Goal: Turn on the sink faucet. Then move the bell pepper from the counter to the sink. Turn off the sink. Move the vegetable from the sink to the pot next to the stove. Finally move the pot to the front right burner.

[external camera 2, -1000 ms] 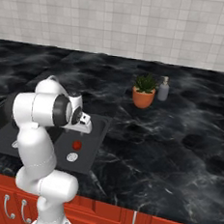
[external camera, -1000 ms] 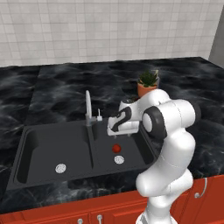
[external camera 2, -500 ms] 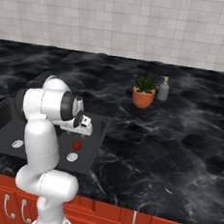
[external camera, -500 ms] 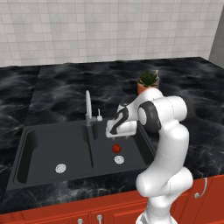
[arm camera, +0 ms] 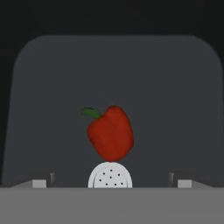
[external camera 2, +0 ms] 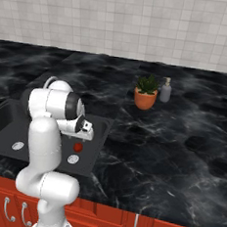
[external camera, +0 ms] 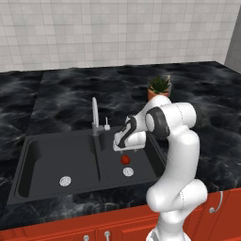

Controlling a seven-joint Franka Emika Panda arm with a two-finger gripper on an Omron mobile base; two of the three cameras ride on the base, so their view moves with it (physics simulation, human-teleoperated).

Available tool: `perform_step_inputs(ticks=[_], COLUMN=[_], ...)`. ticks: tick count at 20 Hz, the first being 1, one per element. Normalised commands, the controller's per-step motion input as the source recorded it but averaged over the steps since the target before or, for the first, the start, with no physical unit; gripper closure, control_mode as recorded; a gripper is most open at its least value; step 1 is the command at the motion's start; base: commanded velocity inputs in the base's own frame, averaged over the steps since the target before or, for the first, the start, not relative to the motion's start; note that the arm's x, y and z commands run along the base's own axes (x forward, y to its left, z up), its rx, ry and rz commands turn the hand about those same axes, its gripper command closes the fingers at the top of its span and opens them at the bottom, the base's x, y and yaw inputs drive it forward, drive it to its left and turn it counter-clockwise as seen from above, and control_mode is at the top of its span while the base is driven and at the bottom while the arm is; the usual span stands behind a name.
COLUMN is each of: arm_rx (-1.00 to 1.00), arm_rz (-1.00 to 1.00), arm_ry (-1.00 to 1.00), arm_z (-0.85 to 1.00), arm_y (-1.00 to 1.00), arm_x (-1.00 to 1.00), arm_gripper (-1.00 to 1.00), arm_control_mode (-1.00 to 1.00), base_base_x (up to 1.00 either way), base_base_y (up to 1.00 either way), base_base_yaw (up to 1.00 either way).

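Pepper in the sink, gripper empty

The pepper (arm camera: 110, 133) lies beside the right basin's drain (arm camera: 110, 176); the gripper (external camera: 125, 146) hovers above the pepper, jaws spread wide. Risk: the round, glossy pepper may roll or squirt aside under an off-centre pinch.

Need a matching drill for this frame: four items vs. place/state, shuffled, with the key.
Column 1
1. bell pepper
2. gripper
3. sink faucet
4. potted plant

Column 2
A. on the counter, next to a grey soap bottle
B. lying in the right basin of the sink, beside the round silver drain
C. open, empty, above the right basin
D. standing at the back rim between the two basins

Pairs: 1-B, 2-C, 3-D, 4-A
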Motion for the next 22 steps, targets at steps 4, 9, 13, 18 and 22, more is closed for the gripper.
perform_step_inputs(ticks=[4, 9, 13, 18, 22], arm_rx=[0.0, 0.0, 0.0, 0.0, 0.0], arm_rz=[0.0, 0.0, 0.0, 0.0, 0.0], arm_ry=[0.0, 0.0, 0.0, 0.0, 0.0], arm_z=[-0.21, -0.18, -0.17, -0.19, -0.17], arm_y=[0.0, 0.03, 0.05, 0.04, 0.0], arm_x=[0.0, 0.0, 0.0, 0.01, 0.02], arm_gripper=[-1.0, -1.0, -1.0, -1.0, -1.0], arm_control_mode=[-1.0, -1.0, -1.0, -1.0, -1.0], base_base_x=[0.0, 0.0, 0.0, 0.0, 0.0], base_base_y=[0.0, 0.0, 0.0, 0.0, 0.0], base_base_yaw=[0.0, 0.0, 0.0, 0.0, 0.0])
